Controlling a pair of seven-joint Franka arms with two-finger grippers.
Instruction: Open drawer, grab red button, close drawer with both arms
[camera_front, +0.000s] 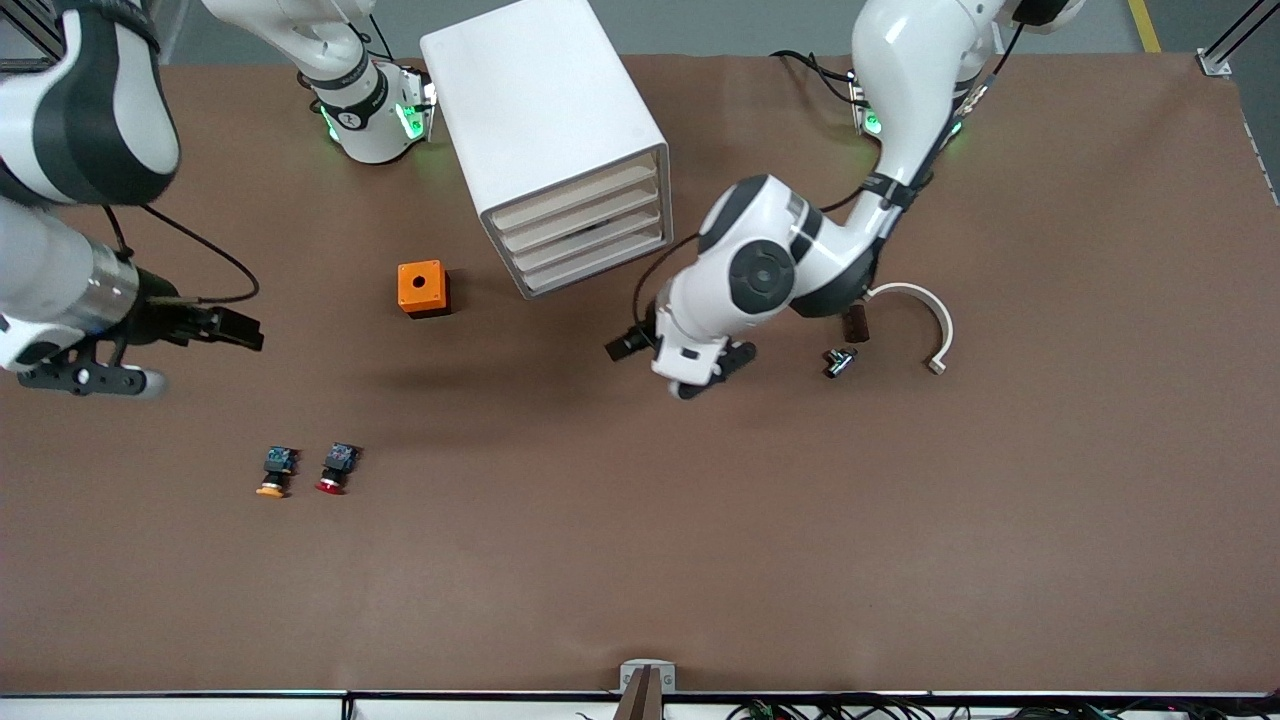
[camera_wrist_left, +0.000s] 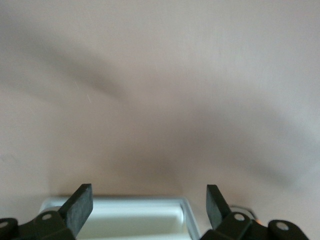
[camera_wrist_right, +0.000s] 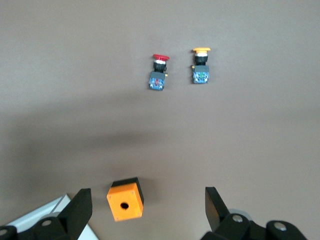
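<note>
- Nearest the front camera lies the button (camera_front: 336, 468), red cap down toward the camera, just beside an orange-capped button (camera_front: 276, 472).
- Right gripper (camera_front: 225, 328), fingers spread and empty, hangs over bare table well apart from it, toward the right arm's end.
- Left gripper (camera_front: 712, 372), fingers spread, hovers in front of the cabinet (camera_front: 556, 140); every drawer (camera_front: 590, 232) is closed.
- Orange box (camera_front: 423, 288) sits between cabinet and buttons; wide bare table surrounds them.

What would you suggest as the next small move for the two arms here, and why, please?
Probably bring the open left gripper toward the white boxy cabinet, since its four pale-fronted drawers look shut. The open right gripper hangs over bare table, and the red-capped push-button lies untouched beside the orange-capped one.
</note>
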